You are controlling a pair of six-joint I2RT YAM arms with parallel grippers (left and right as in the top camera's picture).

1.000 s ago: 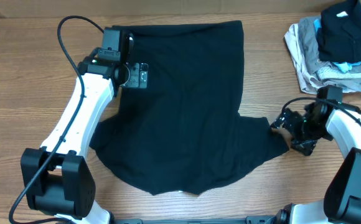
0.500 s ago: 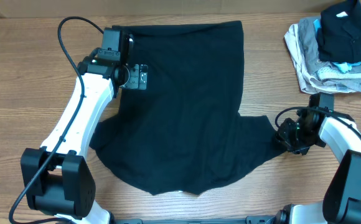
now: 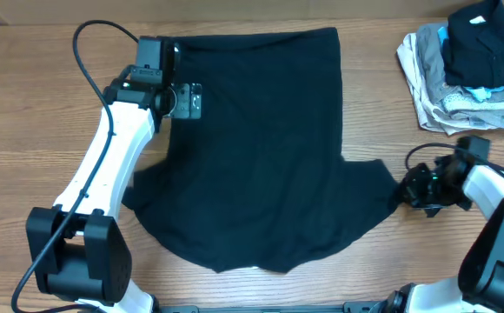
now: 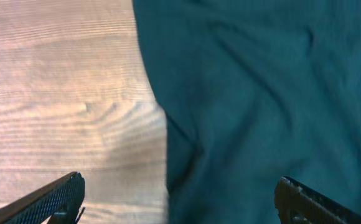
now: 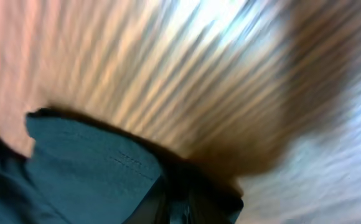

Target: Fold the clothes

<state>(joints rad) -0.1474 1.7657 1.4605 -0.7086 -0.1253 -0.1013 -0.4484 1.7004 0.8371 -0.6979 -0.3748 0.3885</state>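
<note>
A black T-shirt lies spread flat on the wooden table, hem towards the far edge. My left gripper hovers over the shirt's upper left edge, open. In the left wrist view its fingers straddle the cloth edge with wood to the left and nothing between them. My right gripper is at the right sleeve's tip. In the blurred right wrist view its dark jaws are pinched together on the sleeve.
A pile of folded clothes, grey and black, sits at the far right corner. The left arm lies along the shirt's left side, covering part of the left sleeve. Bare wood surrounds the shirt.
My right gripper has shut on the sleeve tip. The left gripper has edged slightly up and left, still open.
</note>
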